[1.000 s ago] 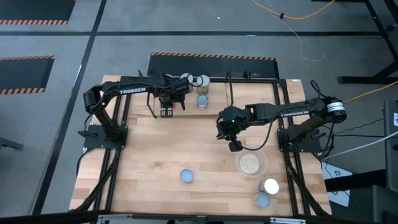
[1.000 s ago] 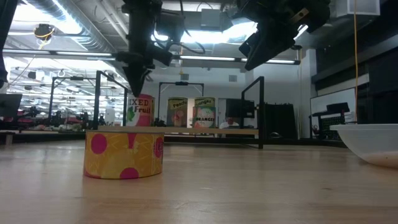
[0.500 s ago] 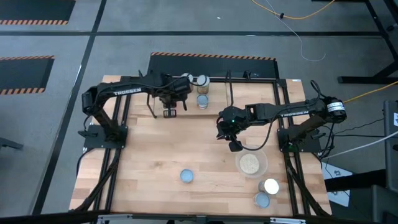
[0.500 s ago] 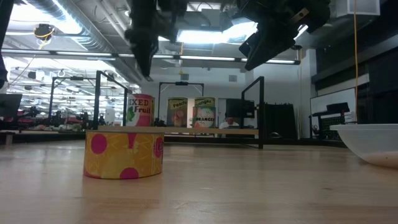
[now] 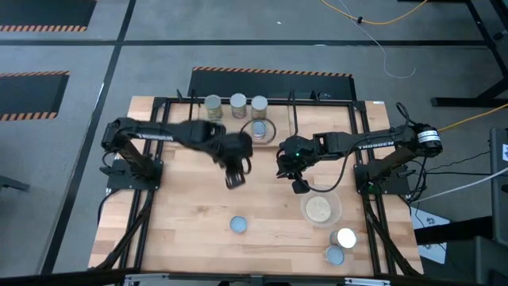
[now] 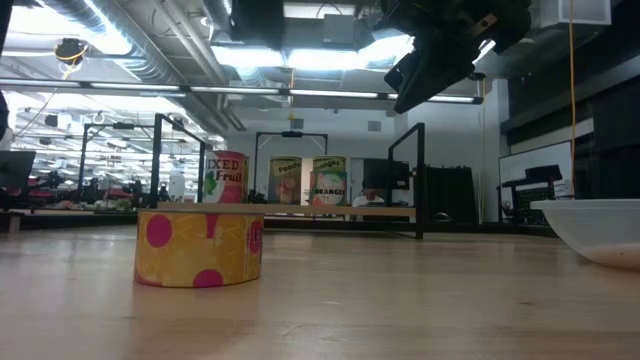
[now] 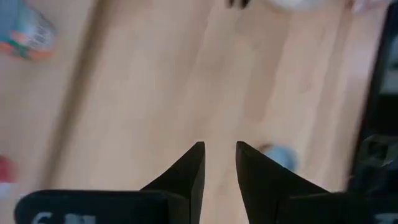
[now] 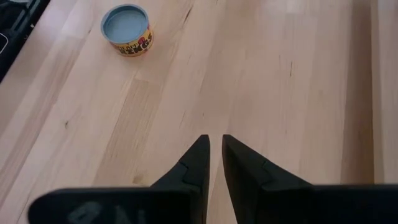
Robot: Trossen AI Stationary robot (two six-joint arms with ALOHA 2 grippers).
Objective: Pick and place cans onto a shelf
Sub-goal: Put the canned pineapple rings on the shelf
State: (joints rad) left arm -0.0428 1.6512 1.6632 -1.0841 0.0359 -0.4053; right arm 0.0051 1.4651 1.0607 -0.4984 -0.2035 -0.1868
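L end effector is hovering over the middle of the desk, away from the shelf; its fingers are sitting close together w/ only a narrow gap and nothing between them. R end effector is hanging near desk centre, just beside the clear bowl of beige grains; its fingers are also nearly touching, w/ nothing held.

Cans: three are standing in a row on the shelf's top at the far edge of the desk, the left one, the middle one and the right one. A 4th can is sitting just in front of them, under the right one; whether it is on the lower tier I can't tell. A pale-blue-topped can is standing alone on the near part of the desk, well apart from both end effectors; in the low view it is showing as a yellow tin w/ pink dots, and the R wrist view is catching it too. Two more are sitting at the near right corner, just beside each other: a white-topped one and a blue-topped one, both near the bowl.

In the low view the shelf cans are showing as labelled tins in the background, w/ the bowl's rim at the right edge.
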